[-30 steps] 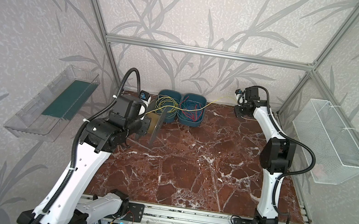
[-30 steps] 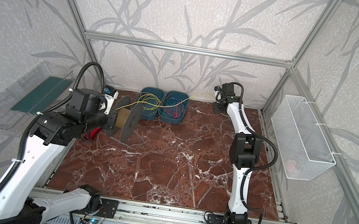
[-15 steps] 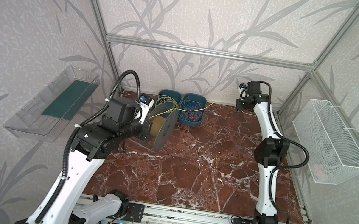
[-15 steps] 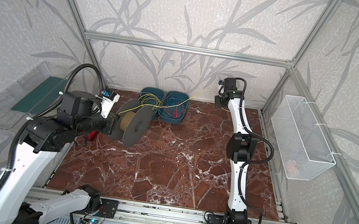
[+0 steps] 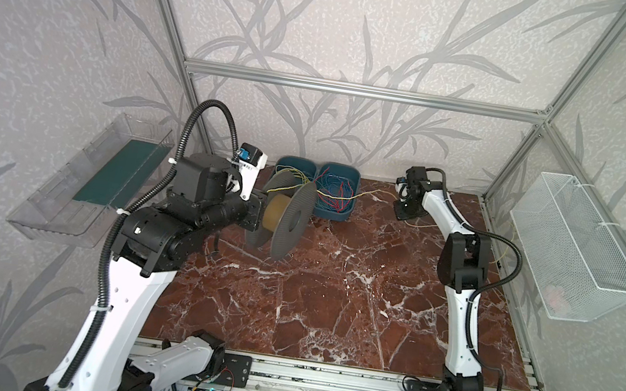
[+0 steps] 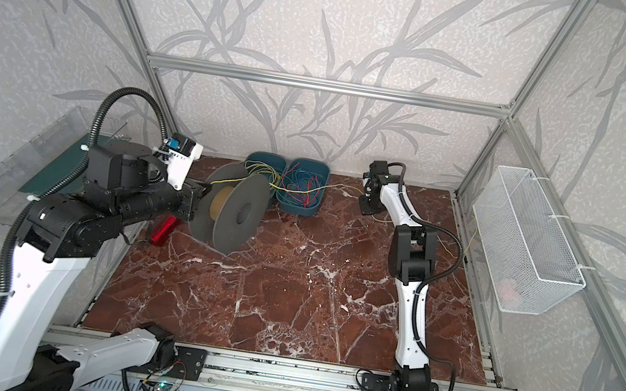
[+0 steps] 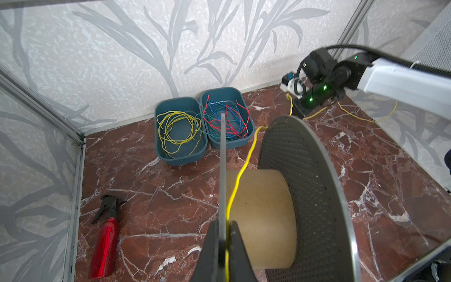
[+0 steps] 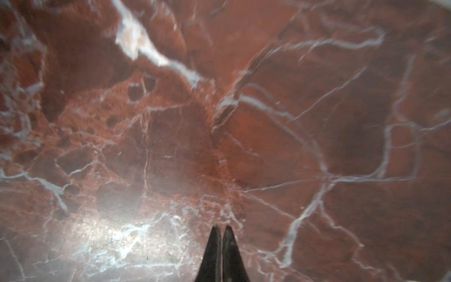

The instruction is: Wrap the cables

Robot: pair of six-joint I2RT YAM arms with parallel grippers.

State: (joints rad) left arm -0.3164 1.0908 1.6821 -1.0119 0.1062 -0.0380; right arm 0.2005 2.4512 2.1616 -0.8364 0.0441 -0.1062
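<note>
We're up high at the front in both top views, looking down and in toward the back wall, far enough off to take in the whole table; the two pictures nearly match. On the left wrist we peer along the left end effector, past the spool, toward the blue bins, which the top views share. The right wrist hangs close over the table, facing down at blurred marble, with the right end effector at the frame's edge.

The marble table bore two adjoining teal bins, a red spray bottle and a trailing yellow cable.
</note>
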